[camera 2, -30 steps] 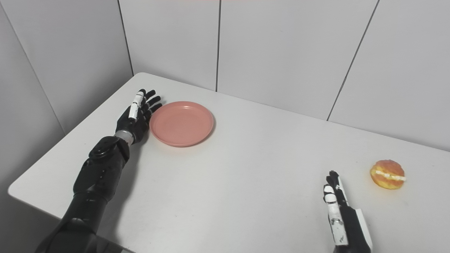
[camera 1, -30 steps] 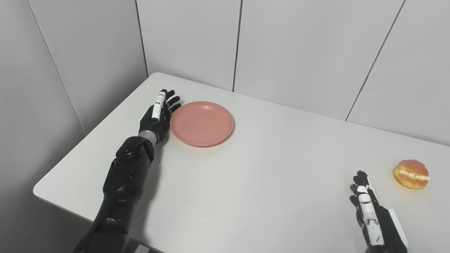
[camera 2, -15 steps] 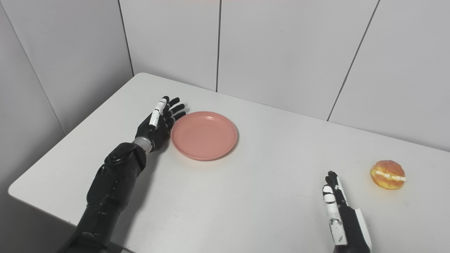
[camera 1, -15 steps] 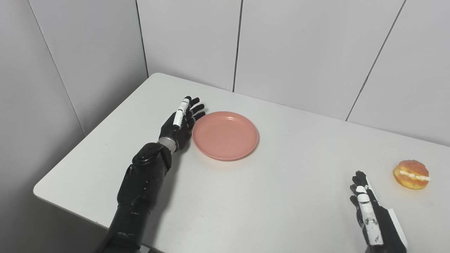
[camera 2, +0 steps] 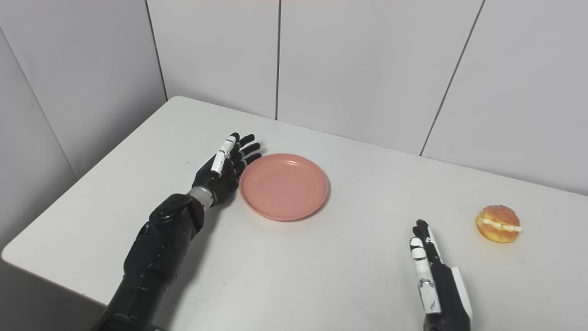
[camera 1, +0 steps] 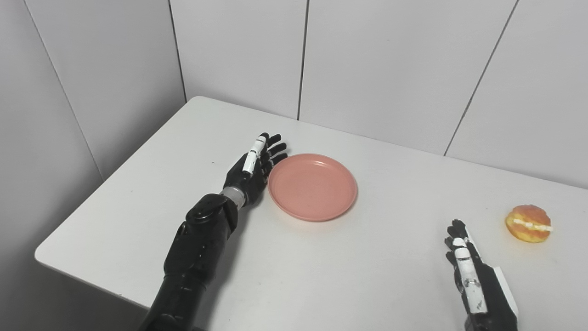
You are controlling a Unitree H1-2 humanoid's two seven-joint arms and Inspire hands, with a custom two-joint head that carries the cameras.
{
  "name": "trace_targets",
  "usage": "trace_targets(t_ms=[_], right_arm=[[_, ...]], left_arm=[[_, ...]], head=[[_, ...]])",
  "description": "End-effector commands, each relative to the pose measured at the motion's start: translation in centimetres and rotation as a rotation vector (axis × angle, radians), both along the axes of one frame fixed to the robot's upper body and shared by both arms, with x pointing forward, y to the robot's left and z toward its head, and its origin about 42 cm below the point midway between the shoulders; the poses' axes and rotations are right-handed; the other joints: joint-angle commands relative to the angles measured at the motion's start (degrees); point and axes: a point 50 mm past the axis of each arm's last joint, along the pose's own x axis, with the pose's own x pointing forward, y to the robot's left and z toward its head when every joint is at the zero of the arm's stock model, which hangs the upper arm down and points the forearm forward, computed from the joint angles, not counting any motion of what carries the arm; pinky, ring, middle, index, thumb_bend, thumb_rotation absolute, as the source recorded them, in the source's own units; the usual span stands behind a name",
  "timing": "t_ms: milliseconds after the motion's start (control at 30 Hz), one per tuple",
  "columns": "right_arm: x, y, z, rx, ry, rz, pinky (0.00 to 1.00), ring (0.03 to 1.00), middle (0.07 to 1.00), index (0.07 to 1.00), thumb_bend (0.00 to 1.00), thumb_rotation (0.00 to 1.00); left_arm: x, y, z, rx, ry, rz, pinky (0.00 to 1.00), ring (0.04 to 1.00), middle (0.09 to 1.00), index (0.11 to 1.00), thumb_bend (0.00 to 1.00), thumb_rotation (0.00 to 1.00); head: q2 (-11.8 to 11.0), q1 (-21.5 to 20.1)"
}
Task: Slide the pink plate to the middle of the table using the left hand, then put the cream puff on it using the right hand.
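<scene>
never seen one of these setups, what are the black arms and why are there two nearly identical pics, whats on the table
The black arms belong to a humanoid robot standing at a white table. The two pictures come from two cameras side by side on its head, so they show one scene from slightly different spots. The left hand is open, its palm edge against the rim of a pink plate, placed to push it rather than grip it. The right hand is open and apart from the cream puff, which lies on the table. Neither hand holds anything.
</scene>
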Motion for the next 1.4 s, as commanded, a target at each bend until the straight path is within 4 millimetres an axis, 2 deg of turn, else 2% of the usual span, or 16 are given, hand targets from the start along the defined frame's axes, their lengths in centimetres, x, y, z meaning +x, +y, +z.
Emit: trace_targets(t_ms=[0,100,267,600,867,1367], right_arm=[[0.4,0.1,1.9,0.003,-0.067,-0.003,0.99,0.978,0.975,0.971,0.26,1.00],[0.4,0.1,2.0,-0.001,-0.080,-0.006,0.97,0.974,0.971,0.966,0.26,1.00],[0.6,0.1,2.1,-0.004,-0.075,-0.015,0.96,0.966,0.968,0.959,0.28,1.00],[0.9,0.5,2.4,0.006,-0.070,-0.021,0.97,0.974,0.978,0.971,0.33,1.00],[1.1,1.1,2.7,-0.001,-0.080,-0.032,0.96,0.963,0.971,0.964,0.34,1.00],[1.6,1.0,3.5,0.006,-0.086,-0.051,0.96,0.965,0.975,0.966,0.37,1.00]], left_arm=[[-0.1,-2.0,0.5,-0.018,-0.019,-0.041,0.89,0.893,0.898,0.873,0.35,1.00],[-0.5,-3.0,0.7,-0.026,-0.027,-0.038,0.87,0.885,0.891,0.866,0.35,1.00],[-1.7,-5.0,0.9,-0.052,-0.052,-0.067,0.88,0.893,0.898,0.870,0.35,1.00],[-4.2,-7.2,1.0,-0.073,-0.058,-0.117,0.87,0.888,0.894,0.869,0.36,1.00],[-5.6,-7.2,1.0,-0.068,-0.077,-0.141,0.89,0.897,0.902,0.879,0.39,1.00],[-6.0,-6.6,1.2,-0.055,-0.088,-0.132,0.89,0.896,0.901,0.874,0.37,1.00]], head=[[0.2,-0.5],[0.5,-1.1],[1.9,-4.5],[3.2,-8.5],[4.5,-12.5],[4.8,-18.3]])
